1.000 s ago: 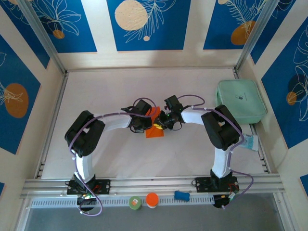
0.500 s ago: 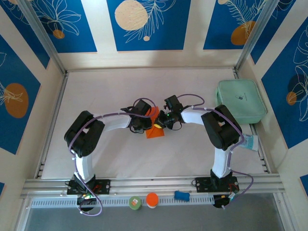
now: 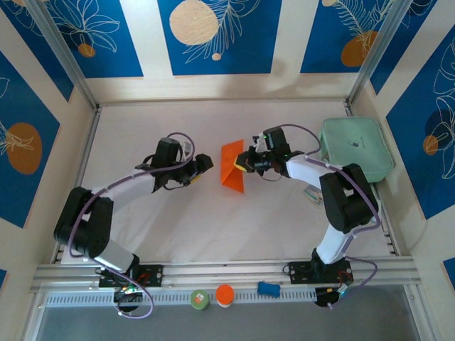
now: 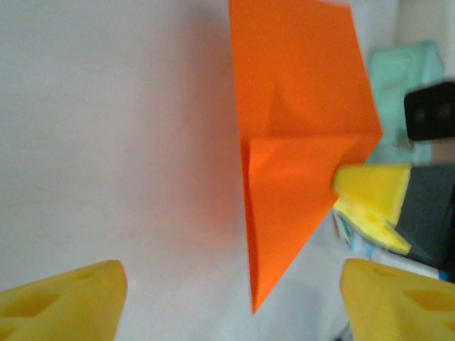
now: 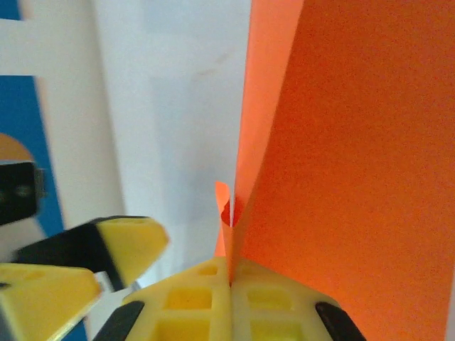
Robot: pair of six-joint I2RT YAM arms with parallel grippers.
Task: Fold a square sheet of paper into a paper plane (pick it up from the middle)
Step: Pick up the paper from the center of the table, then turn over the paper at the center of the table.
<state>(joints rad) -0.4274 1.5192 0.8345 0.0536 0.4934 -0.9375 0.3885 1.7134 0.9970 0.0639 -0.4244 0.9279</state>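
Paper plane [image 3: 232, 168] pinched in right jaws; left jaws spread.

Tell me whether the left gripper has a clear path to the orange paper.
Probably yes: the left gripper is open, bare table lies between it and the paper, held by the right gripper.

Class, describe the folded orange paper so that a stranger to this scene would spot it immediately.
Begin at the white table and look to its middle. There the right gripper pinches the orange paper, which is folded to a sharp point. The orange disc at the near edge is round, and the mint-green case is far bigger.
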